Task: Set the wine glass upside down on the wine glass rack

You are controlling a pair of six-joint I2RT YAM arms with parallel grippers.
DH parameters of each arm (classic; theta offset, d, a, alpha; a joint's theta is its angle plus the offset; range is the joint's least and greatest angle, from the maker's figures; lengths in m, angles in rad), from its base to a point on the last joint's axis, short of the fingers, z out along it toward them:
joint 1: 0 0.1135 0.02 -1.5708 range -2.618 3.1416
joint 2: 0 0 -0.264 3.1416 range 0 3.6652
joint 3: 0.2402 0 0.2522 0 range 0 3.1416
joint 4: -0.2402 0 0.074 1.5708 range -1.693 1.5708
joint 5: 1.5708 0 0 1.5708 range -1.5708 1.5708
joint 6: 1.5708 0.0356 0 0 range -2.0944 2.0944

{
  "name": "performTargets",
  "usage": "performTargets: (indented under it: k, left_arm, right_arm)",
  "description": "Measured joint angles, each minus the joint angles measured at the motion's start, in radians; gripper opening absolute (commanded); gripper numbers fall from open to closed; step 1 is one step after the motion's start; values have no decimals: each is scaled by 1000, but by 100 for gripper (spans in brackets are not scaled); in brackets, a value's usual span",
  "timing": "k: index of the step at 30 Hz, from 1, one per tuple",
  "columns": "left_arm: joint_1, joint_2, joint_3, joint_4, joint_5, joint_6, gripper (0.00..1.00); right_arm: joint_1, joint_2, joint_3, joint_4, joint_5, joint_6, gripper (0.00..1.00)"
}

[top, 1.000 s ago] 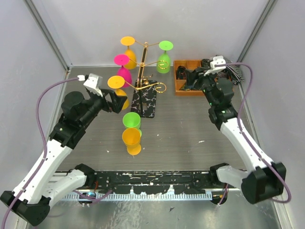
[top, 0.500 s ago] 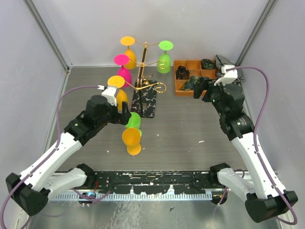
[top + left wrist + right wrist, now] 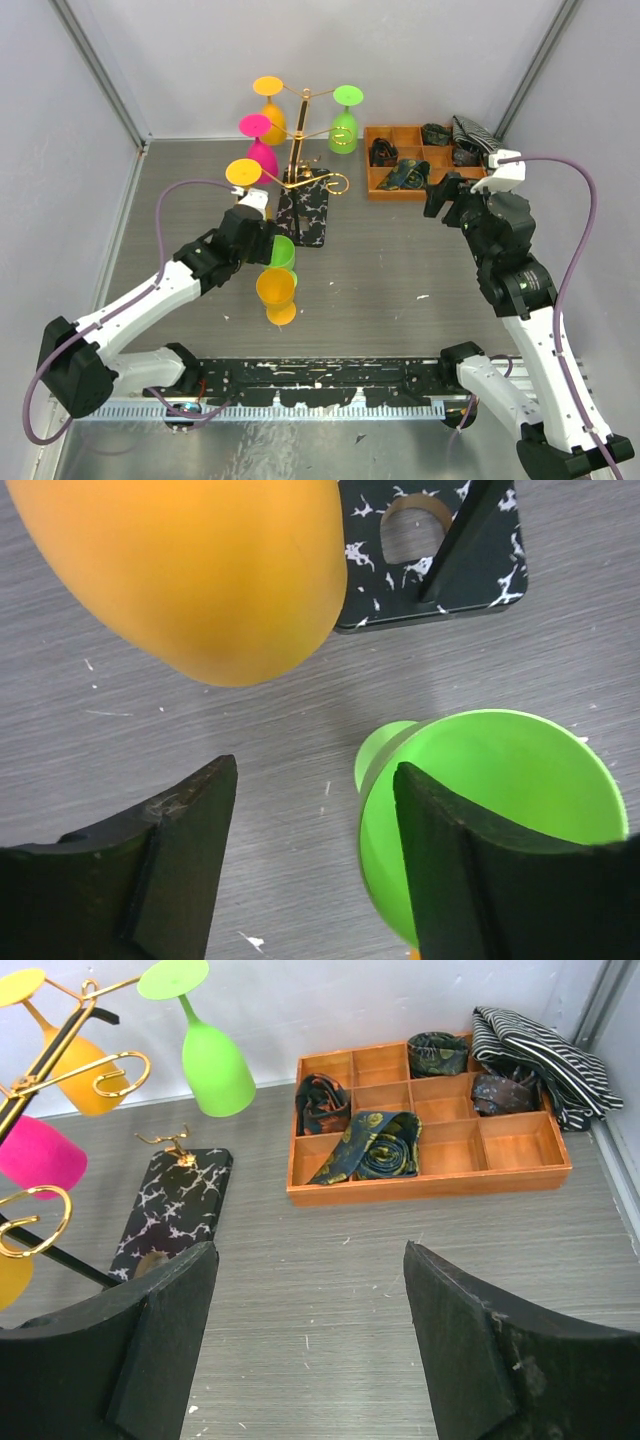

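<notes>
Wine glasses [image 3: 276,287] just before rack [image 3: 308,215]

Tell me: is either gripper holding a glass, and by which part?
Nothing is held. The left gripper stands open beside the green glass; the right gripper is open too.

No readable lettering, number, label or brand mark is showing in any view. The white marks on the black base of the wine glass rack [image 3: 305,215] are reading only as irregular speckle, not characters.
</notes>
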Motion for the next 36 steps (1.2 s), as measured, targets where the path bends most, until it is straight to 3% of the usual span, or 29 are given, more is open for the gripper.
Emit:
performTargets:
  k: [7, 8, 15, 20, 29, 36]
  left_arm:
    - [-6, 24, 5, -2, -21, 5, 2]
    - [-6, 24, 10, -4, -19, 5, 0]
    - [-5, 13, 95, -68, -9, 0, 0]
    - [-6, -85, 161, -119, 69, 13, 0]
    - [-5, -249, 437, -286, 228, 117, 0]
    - [-6, -370, 470, -149, 380, 156, 0]
  right_arm:
    - [0, 0, 0, -32, 26, -13, 80]
    - [0, 0, 0, -34, 29, -15, 80]
    - [0, -1, 0, -46, 34, -22, 80]
    - [0, 2, 0, -48, -10, -23, 79]
    - [0, 45, 18, -38, -142, 16, 77]
    - [0, 97, 102, 14, -351, 150, 77]
